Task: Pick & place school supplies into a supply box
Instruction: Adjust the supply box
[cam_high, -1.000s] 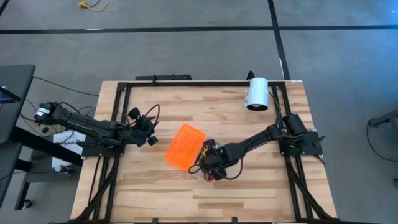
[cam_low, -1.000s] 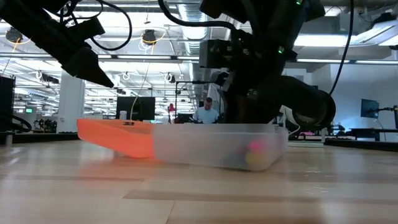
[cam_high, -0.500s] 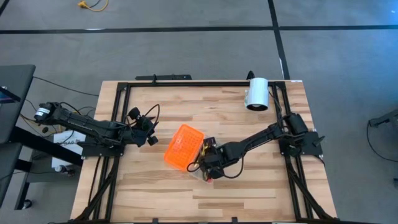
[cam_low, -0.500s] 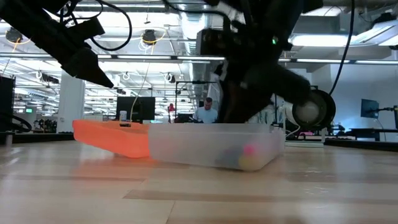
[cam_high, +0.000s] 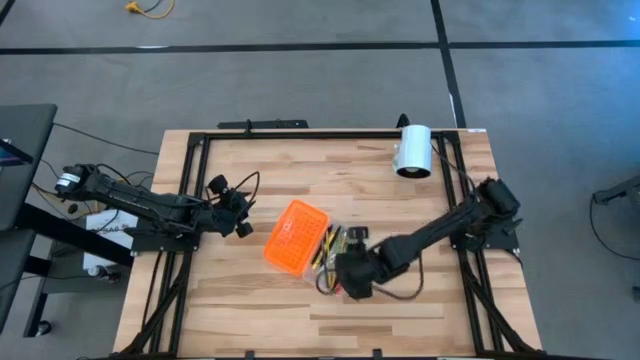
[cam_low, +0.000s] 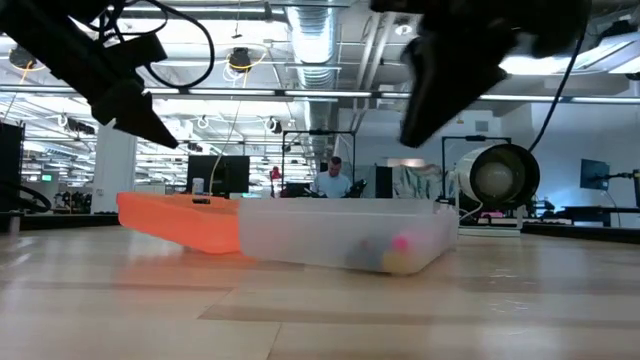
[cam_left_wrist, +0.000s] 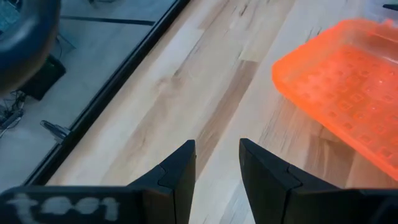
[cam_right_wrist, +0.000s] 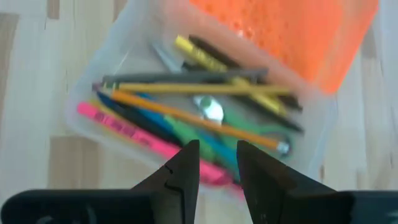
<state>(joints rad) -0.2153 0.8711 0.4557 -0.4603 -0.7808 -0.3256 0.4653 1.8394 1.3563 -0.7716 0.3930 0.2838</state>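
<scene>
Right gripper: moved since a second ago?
Yes. In the high view the right gripper has pulled back off the clear case base up and a little to the right, toward its own arm's base.

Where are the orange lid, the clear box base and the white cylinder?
Orange lid (cam_high: 296, 236), high view, middle of its ribbed top.
Clear box base (cam_low: 340, 232), low view, its frosted side wall.
White cylinder (cam_high: 412, 149), high view, middle of its side.

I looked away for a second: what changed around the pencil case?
The right pincer lifted off the clear pencil case and drew back, uncovering the pens and pencils inside; it holds nothing. The orange lid, white cylinder and left pincer stayed put.
</scene>
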